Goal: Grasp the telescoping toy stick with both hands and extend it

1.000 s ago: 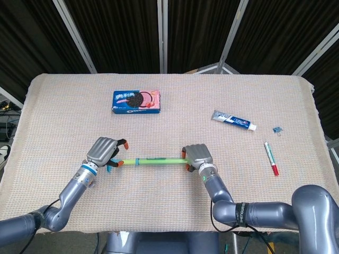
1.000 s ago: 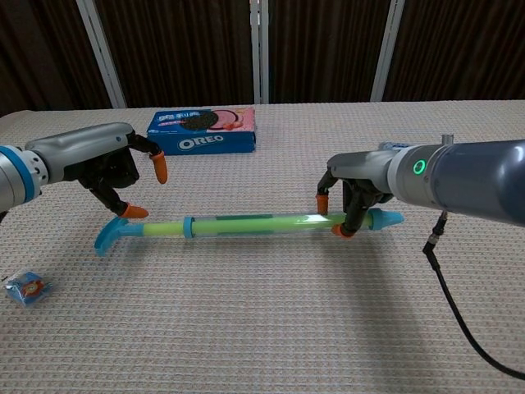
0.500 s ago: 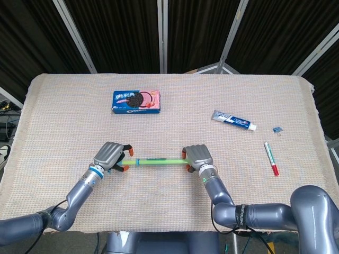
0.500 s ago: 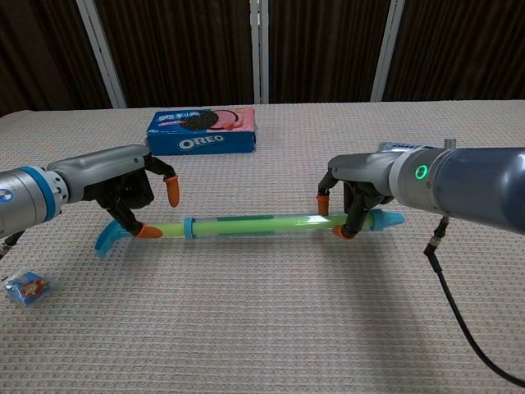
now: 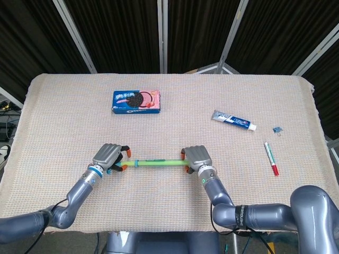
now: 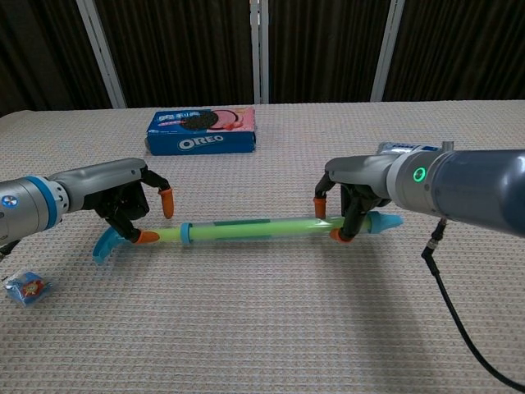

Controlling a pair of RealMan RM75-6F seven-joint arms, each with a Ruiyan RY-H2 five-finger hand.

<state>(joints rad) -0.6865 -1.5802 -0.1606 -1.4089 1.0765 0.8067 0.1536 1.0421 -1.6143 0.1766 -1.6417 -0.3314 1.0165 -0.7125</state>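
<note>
The telescoping toy stick (image 6: 254,230) spans between my hands, just above the woven tabletop (image 6: 271,328). It looks like light, smooth, hollow plastic: stiff, green tubing with blue ends, likely slippery. My right hand (image 6: 349,205) is clamped near its blue tip; my left hand (image 6: 131,209) curls around the opposite end, index fingertip not yet touching it. I judge the ends best for pulling apart.

Stick (image 5: 159,163) lay crosswise on the counter (image 5: 63,106) before me, my left hand (image 5: 108,157) at its left end, right hand (image 5: 196,156) at its right. Cookie box (image 5: 136,101) behind; toothpaste (image 5: 233,120), pen (image 5: 271,158) far right.
</note>
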